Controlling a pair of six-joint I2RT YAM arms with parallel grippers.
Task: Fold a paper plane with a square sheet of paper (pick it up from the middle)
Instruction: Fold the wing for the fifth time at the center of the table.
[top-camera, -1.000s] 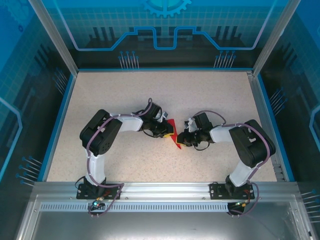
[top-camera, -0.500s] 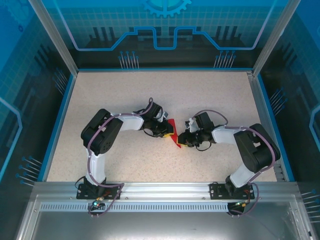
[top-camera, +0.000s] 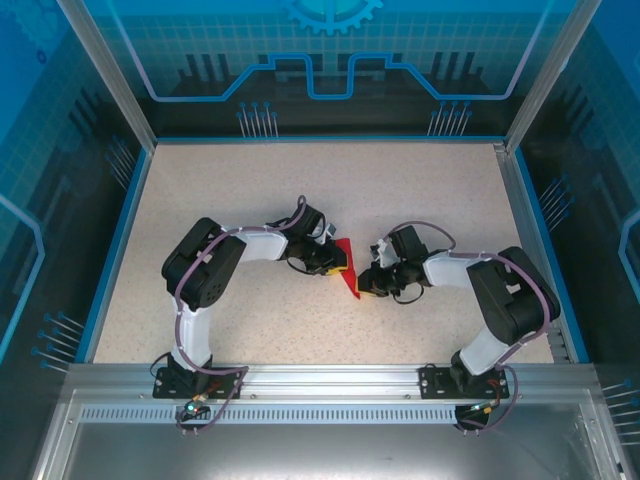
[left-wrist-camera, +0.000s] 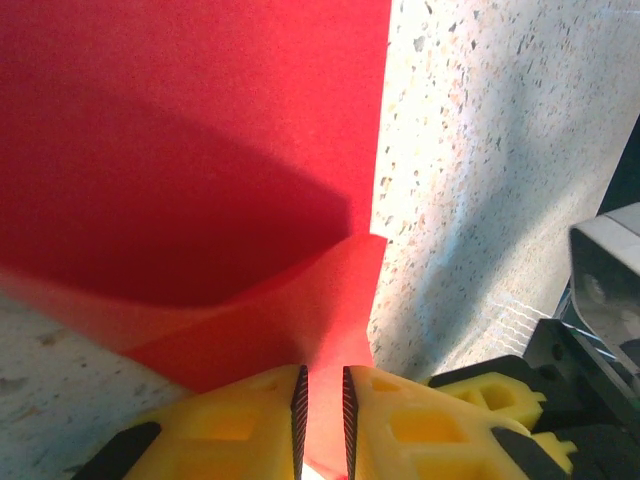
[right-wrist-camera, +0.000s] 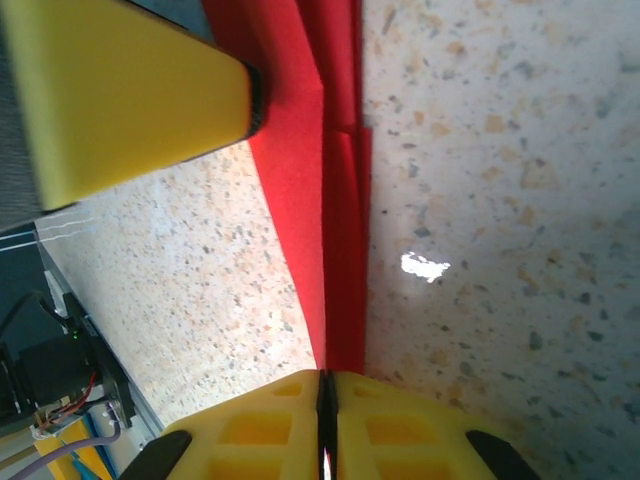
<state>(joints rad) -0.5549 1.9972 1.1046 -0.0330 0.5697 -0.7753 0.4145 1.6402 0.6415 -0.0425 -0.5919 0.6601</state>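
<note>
Two claws meet on the red paper. It lies about midway between the left and right edges of the desk, a little nearer the near edge than the far one. From above I read it as a small red wedge, its tip aimed toward the near edge, caught between the ends of both arms.

My left claw comes in from the left side. On its wrist camera the yellow fingers stand narrow, with a thin strip of red in the slot between them, but it is not gripping the paper. Beyond the fingers the paper spreads wide. A folded flap overlaps its near part, and its straight right edge lies against the speckled desk. A dark shadow crosses the red.

My right claw comes in from the right side, just beside the left one. On its wrist camera the yellow fingers are pressed together with no gap. The narrow, layered end of the paper runs straight into that seam. It looks pinched there, though the pads hide exactly where the paper ends. At the upper left of that view one yellow finger of the left claw sits against the paper's other end.
</note>
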